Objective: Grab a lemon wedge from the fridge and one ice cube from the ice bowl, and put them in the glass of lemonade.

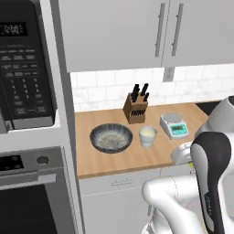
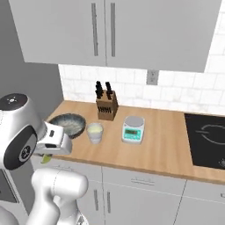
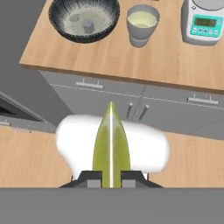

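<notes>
My gripper [image 3: 111,181] is shut on the lemon wedge [image 3: 111,144], a yellow-green sliver that points up between the fingertips. It hangs in front of the counter edge, below counter height; the hand also appears at the counter's front [image 1: 183,154], [image 2: 52,145]. On the counter stands the ice bowl [image 3: 57,22], dark and speckled, with a pale ice cube [image 3: 89,27] inside. Just right of the bowl is the glass of lemonade [image 3: 142,24], also seen from the base [image 1: 147,136], [image 2: 94,132]. The fridge is out of view.
A white-and-teal kitchen scale [image 3: 204,24] sits right of the glass. A knife block [image 1: 135,109] stands at the back by the tiled wall. A microwave [image 1: 25,64] and oven [image 1: 32,192] are on the left, a cooktop [image 2: 206,140] on the right.
</notes>
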